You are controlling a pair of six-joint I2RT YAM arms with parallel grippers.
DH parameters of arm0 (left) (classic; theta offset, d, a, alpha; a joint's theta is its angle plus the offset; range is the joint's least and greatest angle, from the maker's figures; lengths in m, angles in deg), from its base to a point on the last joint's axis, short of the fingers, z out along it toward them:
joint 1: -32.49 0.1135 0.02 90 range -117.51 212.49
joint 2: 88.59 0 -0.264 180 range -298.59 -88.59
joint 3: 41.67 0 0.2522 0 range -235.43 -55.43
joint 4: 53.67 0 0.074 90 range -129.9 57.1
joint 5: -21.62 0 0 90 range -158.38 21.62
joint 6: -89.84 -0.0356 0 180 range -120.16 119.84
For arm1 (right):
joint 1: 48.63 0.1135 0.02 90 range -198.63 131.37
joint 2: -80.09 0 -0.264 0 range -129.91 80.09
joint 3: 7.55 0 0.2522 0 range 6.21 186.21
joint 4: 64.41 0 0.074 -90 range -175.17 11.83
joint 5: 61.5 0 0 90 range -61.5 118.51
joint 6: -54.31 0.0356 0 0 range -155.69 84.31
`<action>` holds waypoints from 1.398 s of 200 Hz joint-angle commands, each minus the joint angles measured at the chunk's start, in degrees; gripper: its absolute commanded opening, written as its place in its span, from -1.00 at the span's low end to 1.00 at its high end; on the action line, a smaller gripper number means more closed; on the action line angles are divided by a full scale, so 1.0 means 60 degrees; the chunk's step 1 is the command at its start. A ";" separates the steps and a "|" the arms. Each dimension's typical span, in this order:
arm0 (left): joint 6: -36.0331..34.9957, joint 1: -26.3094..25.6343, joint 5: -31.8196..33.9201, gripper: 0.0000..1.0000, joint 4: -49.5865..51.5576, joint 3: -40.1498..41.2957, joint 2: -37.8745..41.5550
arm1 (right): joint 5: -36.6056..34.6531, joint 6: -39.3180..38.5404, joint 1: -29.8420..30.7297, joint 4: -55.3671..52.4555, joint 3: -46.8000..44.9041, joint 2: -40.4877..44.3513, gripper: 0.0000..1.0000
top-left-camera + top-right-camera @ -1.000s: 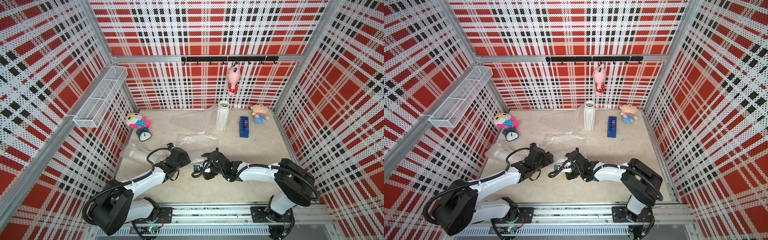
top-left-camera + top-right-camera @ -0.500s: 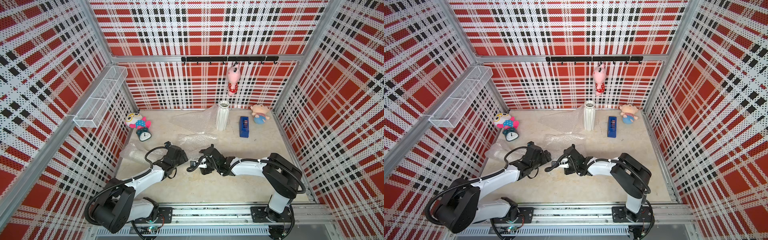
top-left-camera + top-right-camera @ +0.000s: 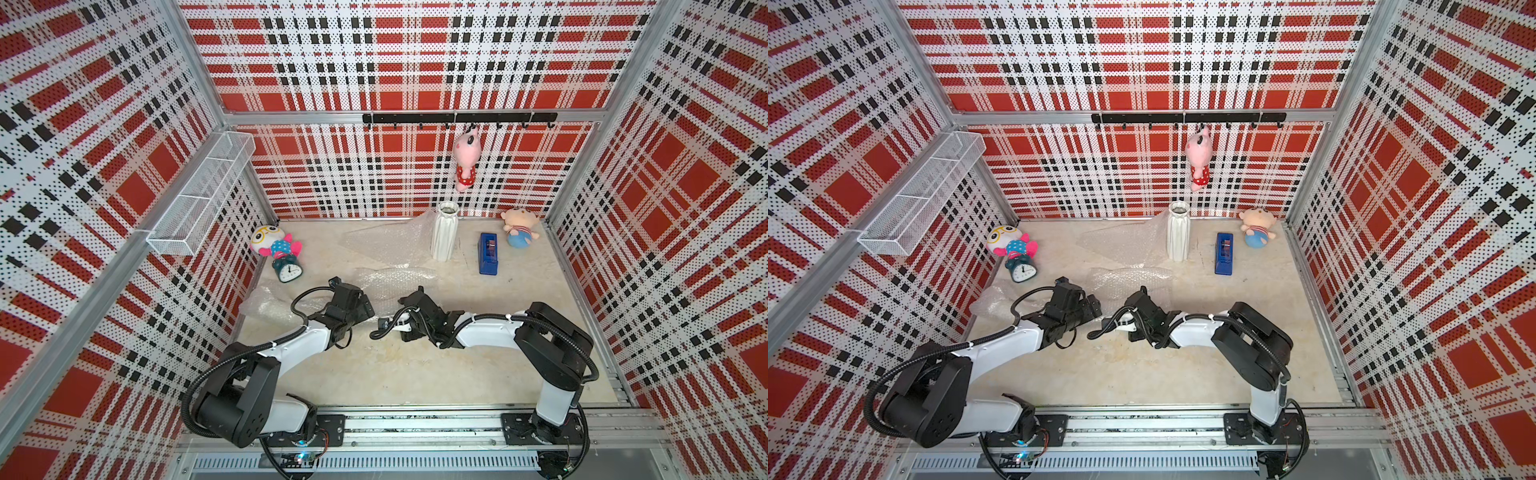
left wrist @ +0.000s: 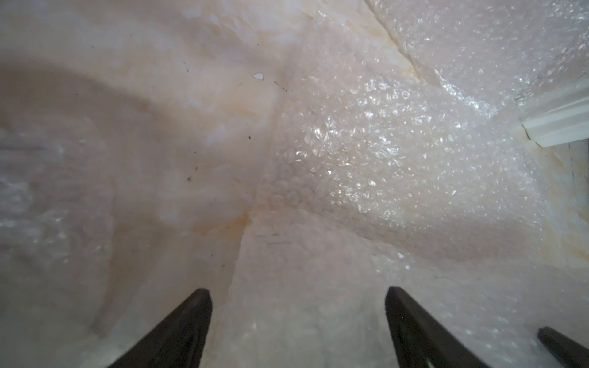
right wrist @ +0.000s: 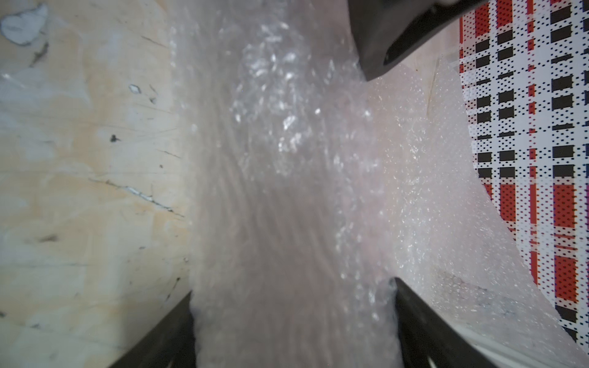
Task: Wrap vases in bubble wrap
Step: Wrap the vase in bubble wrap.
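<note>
A tall white ribbed vase stands upright at the back, and its base shows in the left wrist view. One bubble wrap sheet lies beside it. A rolled bubble wrap bundle lies mid-table; its contents are hidden. My right gripper straddles the near end of this bundle, with both fingers touching its sides. My left gripper is open, low over the bubble wrap, holding nothing. No other vase shows.
A third crumpled sheet lies by the left wall. A blue tape dispenser stands right of the vase. A plush with a clock and a plush doll sit at the back corners. A wire basket hangs on the left wall.
My right gripper has moved toward the back onto the bundle, and its jaws have narrowed onto it. The left gripper shifted slightly toward the back.
</note>
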 commanded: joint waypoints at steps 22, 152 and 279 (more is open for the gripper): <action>0.0009 0.0469 0.0428 0.86 0.0719 -0.0219 0.1287 | 0.0316 0.0655 -0.0047 -0.1532 -0.0072 -0.0217 0.41; 0.0777 0.0338 0.1054 0.92 0.1266 0.0697 0.3571 | 0.1373 0.9422 0.0916 -0.3583 0.1552 -0.0779 0.15; 0.1114 -0.0916 0.0535 0.93 -0.0528 0.0461 0.1358 | 0.4316 1.5547 0.0057 0.0041 0.0120 -0.0788 0.02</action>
